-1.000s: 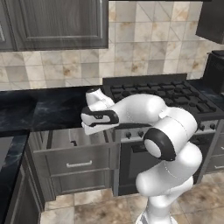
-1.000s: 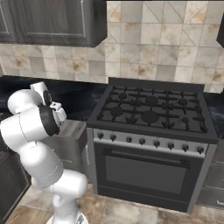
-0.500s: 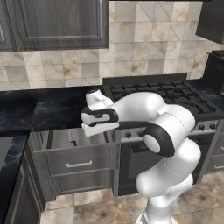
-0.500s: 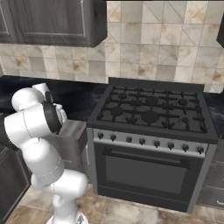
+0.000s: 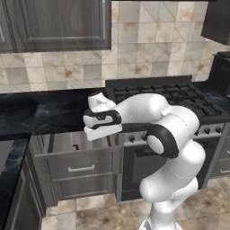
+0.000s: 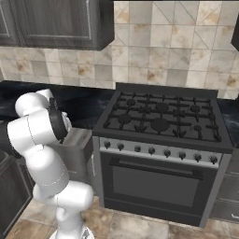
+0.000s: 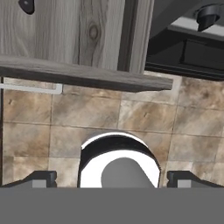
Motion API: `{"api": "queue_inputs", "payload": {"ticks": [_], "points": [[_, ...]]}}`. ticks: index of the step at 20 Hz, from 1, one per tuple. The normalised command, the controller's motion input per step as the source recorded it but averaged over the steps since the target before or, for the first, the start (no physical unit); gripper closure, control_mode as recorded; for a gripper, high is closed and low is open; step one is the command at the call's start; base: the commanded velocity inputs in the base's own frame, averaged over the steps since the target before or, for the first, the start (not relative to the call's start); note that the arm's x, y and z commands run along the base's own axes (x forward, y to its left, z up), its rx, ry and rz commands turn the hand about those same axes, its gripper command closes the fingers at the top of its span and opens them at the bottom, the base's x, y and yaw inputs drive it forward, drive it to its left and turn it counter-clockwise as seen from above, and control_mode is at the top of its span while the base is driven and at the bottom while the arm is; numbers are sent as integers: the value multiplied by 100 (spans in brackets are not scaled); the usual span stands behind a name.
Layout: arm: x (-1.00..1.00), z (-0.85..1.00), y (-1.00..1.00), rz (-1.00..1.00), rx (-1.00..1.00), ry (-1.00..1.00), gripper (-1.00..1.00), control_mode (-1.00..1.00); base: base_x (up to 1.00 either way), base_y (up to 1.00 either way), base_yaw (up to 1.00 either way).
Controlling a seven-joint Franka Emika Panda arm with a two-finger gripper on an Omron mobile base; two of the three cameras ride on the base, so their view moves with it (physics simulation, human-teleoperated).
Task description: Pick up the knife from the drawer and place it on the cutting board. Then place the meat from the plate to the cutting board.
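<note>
Arm is folding over the open drawer (image 5: 74,155), hand hanging above its right end, camera looking straight down. Gripper (image 7: 112,180) is sitting over the drawer front's top edge and the tiled floor (image 7: 144,118) beyond it; fingertips (image 7: 41,179) are spread wide with nothing between them, so the jaws are open and empty.

Knife (image 5: 75,146): just a small dark bit is poking up inside the drawer near the middle in the left base view, and another dark tip is showing at 11 o'clock in the hand view. Can't tell the long axis or which way the blade is pointing; too little visible. Judging it's lying on the drawer floor, toward the back.

Step in hand looks like the approach for the pick. To do it well: shift the hand inward over the pale wood, away from the front panel, get the whole knife in frame, then roll the wrist so the jaws are closing across the handle, not along it. Descend only once clear of the drawer front and the counter (image 5: 49,112) lip.
</note>
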Motion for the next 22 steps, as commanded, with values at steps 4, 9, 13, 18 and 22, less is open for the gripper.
{"api": "queue_inputs", "payload": {"ticks": [4,9,13,18,22], "points": [[0,-3,0,0,0,3,-100,-100,0,0,0],[1,-4,0,0,0,3,-100,-100,0,0,0],[2,-1,0,0,0,2,-100,-100,0,0,0],[3,-3,0,0,1,1,-100,-100,0,0,0],[12,-8,13,-1,0,0,-100,-100,0,0,0]]}}
